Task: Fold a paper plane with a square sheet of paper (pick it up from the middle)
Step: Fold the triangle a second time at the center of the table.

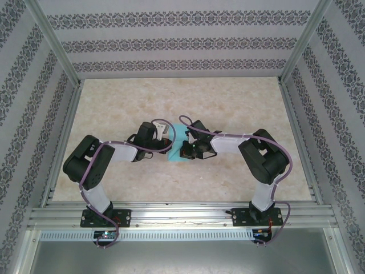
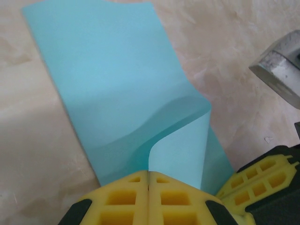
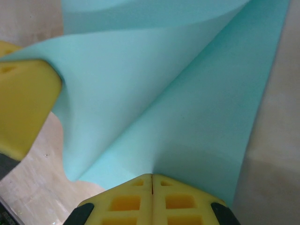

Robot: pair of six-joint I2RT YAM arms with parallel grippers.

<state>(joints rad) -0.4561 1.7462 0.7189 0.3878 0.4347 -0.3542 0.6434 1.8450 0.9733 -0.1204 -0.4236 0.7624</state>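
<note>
The square sheet of paper (image 1: 178, 141) is turquoise and lies mid-table between the two arms. In the left wrist view the sheet of paper (image 2: 108, 79) lies flat on the table, and its near edge curls up into my left gripper (image 2: 149, 172), which is shut on it. My right gripper (image 3: 152, 176) is also shut on the paper (image 3: 187, 103), which rises from its jaws in a creased fold. From above, the left gripper (image 1: 170, 138) and right gripper (image 1: 183, 147) nearly touch over the sheet. The paper plane is not yet finished.
The table (image 1: 114, 108) is marbled beige, boxed in by patterned walls and aluminium frame posts (image 1: 54, 43). A rail (image 1: 182, 214) carries both arm bases at the near edge. The right gripper's yellow fingers (image 2: 262, 180) and a grey metal part (image 2: 281, 70) crowd the left wrist view.
</note>
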